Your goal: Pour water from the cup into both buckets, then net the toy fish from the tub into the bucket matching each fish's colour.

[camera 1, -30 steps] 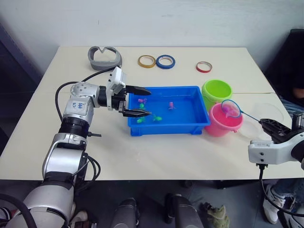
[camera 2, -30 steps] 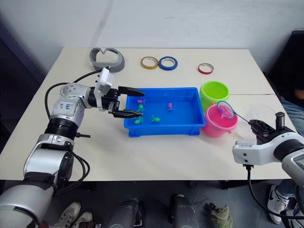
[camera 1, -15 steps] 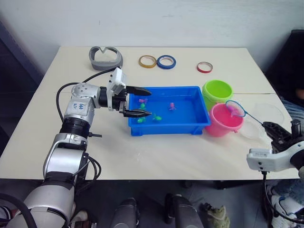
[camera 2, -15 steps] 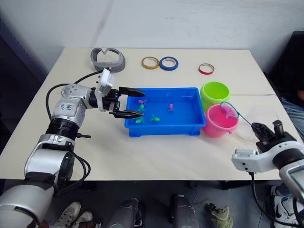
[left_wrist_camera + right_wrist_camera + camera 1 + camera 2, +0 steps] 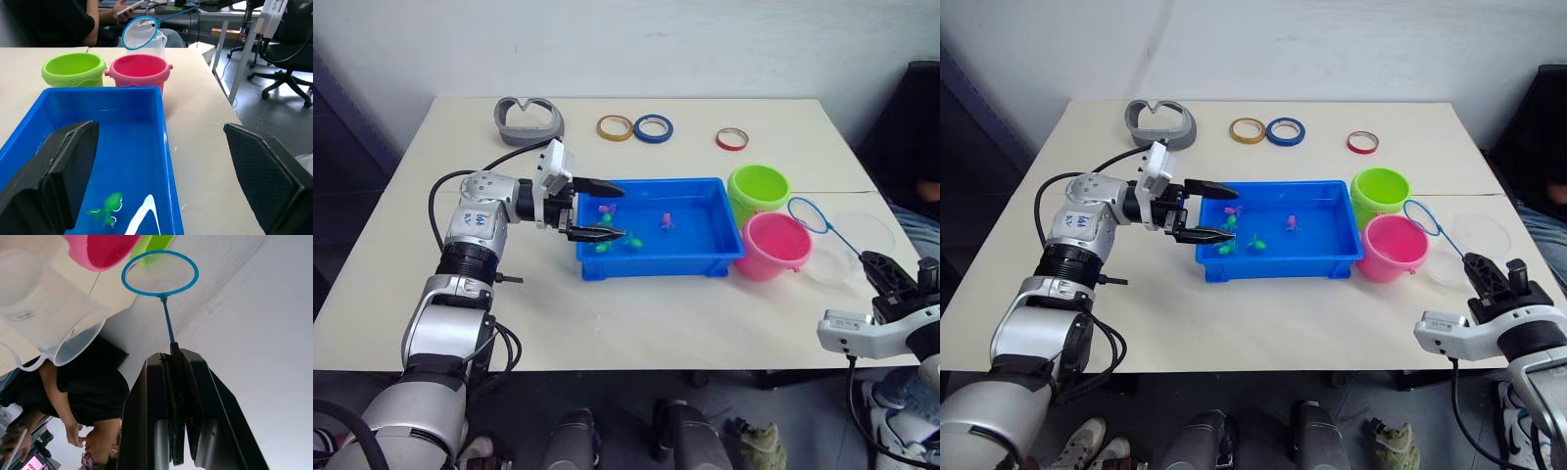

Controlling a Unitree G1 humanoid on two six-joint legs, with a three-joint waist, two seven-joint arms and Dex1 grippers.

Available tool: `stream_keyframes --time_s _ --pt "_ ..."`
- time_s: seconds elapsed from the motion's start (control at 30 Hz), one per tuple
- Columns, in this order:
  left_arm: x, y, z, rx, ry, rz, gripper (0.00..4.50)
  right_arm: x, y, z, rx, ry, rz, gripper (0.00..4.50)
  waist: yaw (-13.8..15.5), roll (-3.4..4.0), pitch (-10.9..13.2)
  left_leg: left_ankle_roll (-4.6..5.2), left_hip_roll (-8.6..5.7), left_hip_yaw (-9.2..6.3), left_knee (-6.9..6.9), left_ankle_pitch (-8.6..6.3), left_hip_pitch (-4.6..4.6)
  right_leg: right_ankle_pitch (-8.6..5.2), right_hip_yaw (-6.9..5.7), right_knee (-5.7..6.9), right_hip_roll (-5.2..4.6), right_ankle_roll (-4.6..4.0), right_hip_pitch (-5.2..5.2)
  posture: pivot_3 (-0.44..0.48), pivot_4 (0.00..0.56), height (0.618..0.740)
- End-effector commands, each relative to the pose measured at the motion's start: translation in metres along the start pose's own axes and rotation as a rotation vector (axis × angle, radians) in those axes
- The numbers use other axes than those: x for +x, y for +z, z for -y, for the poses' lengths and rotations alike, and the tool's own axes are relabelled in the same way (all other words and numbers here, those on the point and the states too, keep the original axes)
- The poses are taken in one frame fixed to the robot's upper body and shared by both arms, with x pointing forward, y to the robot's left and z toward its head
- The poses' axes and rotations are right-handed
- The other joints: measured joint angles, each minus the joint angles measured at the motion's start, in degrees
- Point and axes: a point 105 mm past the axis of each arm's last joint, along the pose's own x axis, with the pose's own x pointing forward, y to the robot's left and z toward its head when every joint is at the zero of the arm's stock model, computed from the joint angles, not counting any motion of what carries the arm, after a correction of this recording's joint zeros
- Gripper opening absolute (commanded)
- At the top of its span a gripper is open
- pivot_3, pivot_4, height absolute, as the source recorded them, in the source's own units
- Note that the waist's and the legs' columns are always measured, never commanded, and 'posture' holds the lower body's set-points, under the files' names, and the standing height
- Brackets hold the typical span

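Note:
The blue tub (image 5: 729,252) sits mid-table with small pink fish (image 5: 666,219) and green fish (image 5: 633,242) in the water. My left gripper (image 5: 619,211) is open, its fingers straddling the tub's left wall. To the tub's right stand the green bucket (image 5: 759,186) and, nearer, the pink bucket (image 5: 773,245). The clear cup (image 5: 847,245) stands right of the pink bucket. My right gripper (image 5: 884,271) is shut on the net's thin handle. The blue hoop of the net (image 5: 808,215) hangs between the pink bucket and the cup, and its mesh (image 5: 160,272) looks empty.
A yellow ring (image 5: 616,126), a blue ring (image 5: 653,127) and a red ring (image 5: 731,139) of tape lie along the table's back, with a grey curved piece (image 5: 529,117) at back left. The table's right edge is close beside the cup. A seated person (image 5: 58,22) is beyond it.
The net hoop has moved right, from above the pink bucket to beside it, and the pinkish thing seen in it earlier is gone. My right arm drew back. The left gripper stayed put.

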Motion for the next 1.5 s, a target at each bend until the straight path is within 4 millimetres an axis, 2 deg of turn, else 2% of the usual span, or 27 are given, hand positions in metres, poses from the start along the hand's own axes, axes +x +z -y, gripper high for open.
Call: stream_keyframes --time_s 0.03,0.13,0.23,0.43,0.53,0.7,0.93,1.2,1.5 --pt "-0.015 0.014 -0.009 0.047 0.062 0.001 4.47 0.004 0.001 0.028 0.177 -0.068 0.031 0.00 -0.24 0.00 0.00 0.00 0.01 0.00 0.00 0.00 0.03 0.00 0.00 0.02 0.00 0.00 0.02 0.000 0.150 0.713" --pt "-0.029 0.015 -0.013 0.045 0.116 -0.020 4.47 0.015 0.001 0.048 0.356 -0.089 0.064 0.00 -1.05 0.01 0.01 -0.02 0.07 -0.01 0.02 0.01 0.10 0.00 0.03 0.09 0.06 -0.01 0.04 0.000 0.150 0.713" --pt "-0.044 0.014 -0.015 0.044 0.164 -0.043 4.47 0.027 0.009 0.059 0.506 -0.057 0.132 0.00 -1.24 0.01 0.00 -0.03 0.08 -0.12 0.00 0.01 0.11 -0.05 -0.05 0.17 0.05 -0.09 0.06 0.000 0.150 0.713" --pt "-0.077 0.008 -0.010 0.029 0.264 -0.087 4.47 0.048 0.045 0.059 0.890 0.153 0.292 0.00 -1.38 0.01 0.00 -0.09 0.12 -0.15 0.00 0.04 0.11 -0.09 -0.08 0.43 0.01 -0.18 -0.03 0.000 0.150 0.713" --pt "-0.090 0.002 -0.004 0.008 0.307 -0.108 4.47 0.057 0.060 0.057 0.964 0.232 0.329 0.00 -1.37 0.01 0.00 -0.10 0.04 -0.11 0.01 0.05 0.01 -0.11 -0.08 0.74 -0.33 -0.21 -0.15 0.000 0.150 0.713" --pt "-0.096 -0.003 0.002 -0.015 0.349 -0.111 4.47 0.072 0.077 0.048 0.968 0.309 0.322 0.00 -1.02 0.01 0.00 -0.09 -0.01 -0.18 0.05 0.05 -0.07 -0.11 -0.17 0.71 -0.41 -0.21 -0.17 0.000 0.150 0.713" --pt "-0.091 -0.008 0.006 -0.019 0.371 -0.112 4.47 0.088 0.091 0.040 0.960 0.343 0.306 0.00 -1.46 0.01 0.00 -0.10 -0.02 -0.13 0.04 0.06 -0.07 -0.11 -0.13 0.72 -0.40 -0.20 -0.19 0.000 0.150 0.713" --pt "-0.086 -0.009 0.009 -0.017 0.372 -0.102 4.47 0.097 0.105 0.035 0.985 0.365 0.309 0.00 -1.41 0.01 0.00 -0.14 0.01 -0.12 0.01 0.07 -0.07 -0.11 -0.14 0.71 -0.37 -0.21 -0.21 0.000 0.150 0.713" --pt "-0.088 -0.006 0.015 -0.014 0.384 -0.102 4.47 0.105 0.127 0.034 1.057 0.395 0.354 0.00 -1.39 0.01 0.00 -0.14 0.02 -0.12 0.01 0.07 -0.08 -0.11 -0.14 0.71 -0.39 -0.21 -0.22 0.000 0.150 0.713"
